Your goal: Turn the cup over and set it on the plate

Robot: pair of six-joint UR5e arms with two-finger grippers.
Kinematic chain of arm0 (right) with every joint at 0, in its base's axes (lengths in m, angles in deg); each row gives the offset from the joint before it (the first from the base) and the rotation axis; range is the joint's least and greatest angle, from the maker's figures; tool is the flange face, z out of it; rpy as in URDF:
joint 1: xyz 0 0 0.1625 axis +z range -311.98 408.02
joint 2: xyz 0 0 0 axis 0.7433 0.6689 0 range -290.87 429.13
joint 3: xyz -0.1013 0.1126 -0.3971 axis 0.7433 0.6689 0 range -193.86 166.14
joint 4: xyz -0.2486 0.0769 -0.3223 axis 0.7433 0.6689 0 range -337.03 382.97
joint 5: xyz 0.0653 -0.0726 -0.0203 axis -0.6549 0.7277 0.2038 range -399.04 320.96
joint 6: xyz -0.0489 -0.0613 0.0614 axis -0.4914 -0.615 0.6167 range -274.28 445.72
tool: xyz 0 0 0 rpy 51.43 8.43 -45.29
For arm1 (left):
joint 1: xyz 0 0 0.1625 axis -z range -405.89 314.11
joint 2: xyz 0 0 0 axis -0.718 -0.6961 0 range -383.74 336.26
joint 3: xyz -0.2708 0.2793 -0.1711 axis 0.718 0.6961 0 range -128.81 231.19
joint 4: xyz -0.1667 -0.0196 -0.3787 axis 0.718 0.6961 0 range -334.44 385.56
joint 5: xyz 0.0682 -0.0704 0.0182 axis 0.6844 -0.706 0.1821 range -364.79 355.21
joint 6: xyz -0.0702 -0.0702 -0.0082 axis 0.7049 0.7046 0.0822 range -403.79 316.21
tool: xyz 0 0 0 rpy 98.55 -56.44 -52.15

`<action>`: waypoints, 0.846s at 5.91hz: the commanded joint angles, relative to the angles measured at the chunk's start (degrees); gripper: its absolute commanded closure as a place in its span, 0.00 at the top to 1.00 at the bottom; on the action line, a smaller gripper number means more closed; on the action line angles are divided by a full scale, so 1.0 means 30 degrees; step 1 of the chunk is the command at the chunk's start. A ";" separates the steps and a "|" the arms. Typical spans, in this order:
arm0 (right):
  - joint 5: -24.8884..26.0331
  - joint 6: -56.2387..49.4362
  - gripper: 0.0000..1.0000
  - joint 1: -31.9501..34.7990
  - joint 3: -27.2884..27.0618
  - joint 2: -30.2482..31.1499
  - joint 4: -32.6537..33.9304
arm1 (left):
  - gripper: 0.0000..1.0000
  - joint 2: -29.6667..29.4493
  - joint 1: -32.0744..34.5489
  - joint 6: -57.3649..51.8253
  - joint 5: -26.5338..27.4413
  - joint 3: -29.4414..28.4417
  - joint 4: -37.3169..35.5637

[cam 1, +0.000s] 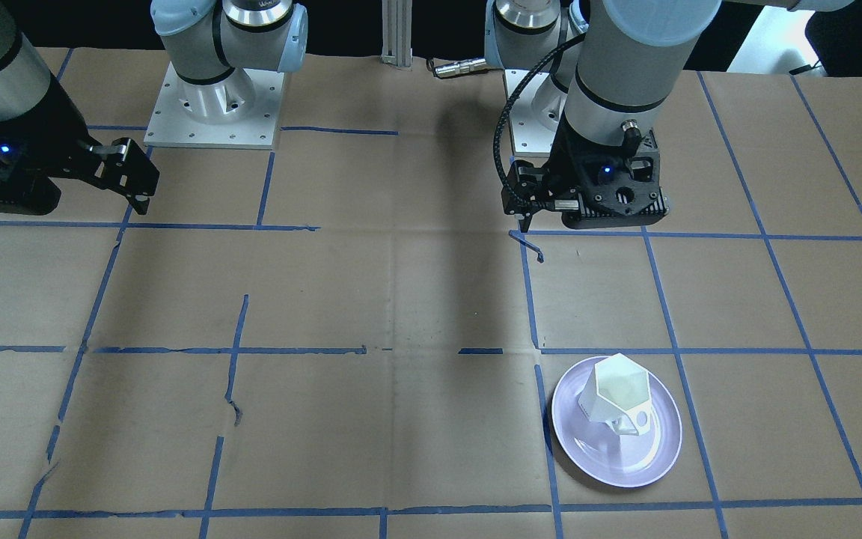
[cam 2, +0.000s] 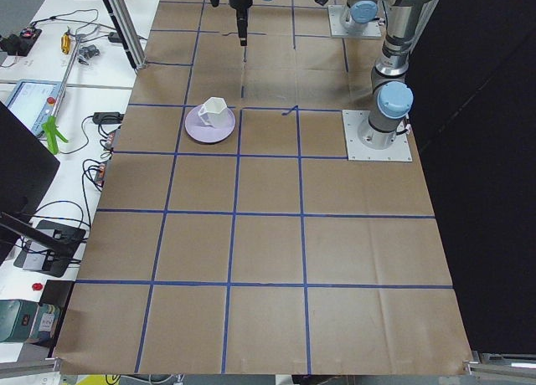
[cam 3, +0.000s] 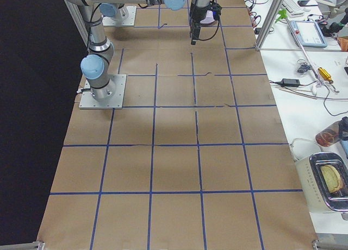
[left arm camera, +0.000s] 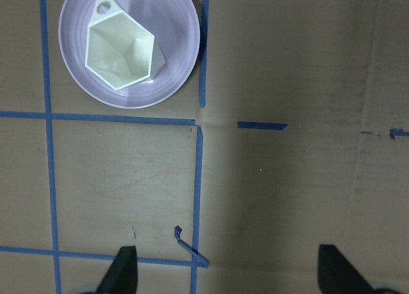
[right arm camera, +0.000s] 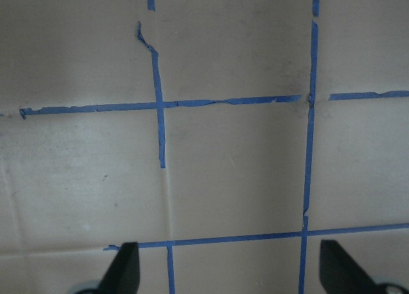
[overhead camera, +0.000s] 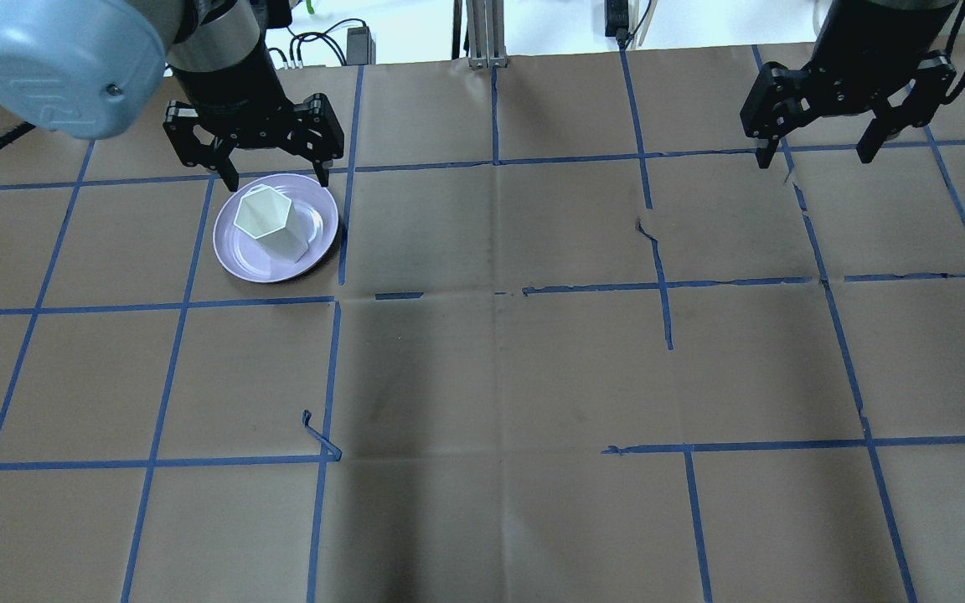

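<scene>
The white faceted cup (overhead camera: 265, 218) stands upright, mouth up, on the pale lavender plate (overhead camera: 235, 255) at the far left of the table. Both also show in the front view (cup (cam 1: 618, 393), plate (cam 1: 573, 442)), the left wrist view (cup (left arm camera: 121, 51), plate (left arm camera: 172, 83)) and the exterior left view (cup (cam 2: 212, 113), plate). The cup's handle (cam 1: 637, 423) points away from the robot. My left gripper (overhead camera: 275, 174) is open and empty, raised well above the table on the robot's side of the plate. My right gripper (overhead camera: 815, 157) is open and empty, high over the far right.
A loose curl of blue tape (overhead camera: 319, 435) sticks up from the paper-covered table nearer the robot than the plate. Torn tape (overhead camera: 646, 226) lies mid-table. The arm bases (cam 1: 214, 105) stand at the robot's edge. Benches with tools line the table's side opposite the robot.
</scene>
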 commanded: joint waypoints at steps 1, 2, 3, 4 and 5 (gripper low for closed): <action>0.0000 0.0000 1.00 0.0000 0.0000 0.0000 0.0000 | 0.99 0.0805 0.0007 -0.0041 -0.0791 0.0363 0.0543; 0.0000 0.0000 1.00 0.0000 0.0000 0.0000 0.0000 | 0.99 0.0895 -0.0081 -0.0159 -0.0797 0.0364 0.0660; 0.0000 0.0000 1.00 0.0000 0.0000 0.0000 0.0000 | 0.99 0.1041 -0.0546 -0.0189 -0.0797 0.0364 0.0835; 0.0000 0.0000 1.00 0.0000 0.0000 0.0000 0.0029 | 0.99 0.1361 -0.1073 -0.0479 -0.0797 0.0393 0.1069; 0.0000 0.0000 1.00 0.0000 0.0000 0.0000 0.0001 | 0.99 0.1394 -0.1049 -0.0482 -0.0826 0.0364 0.1071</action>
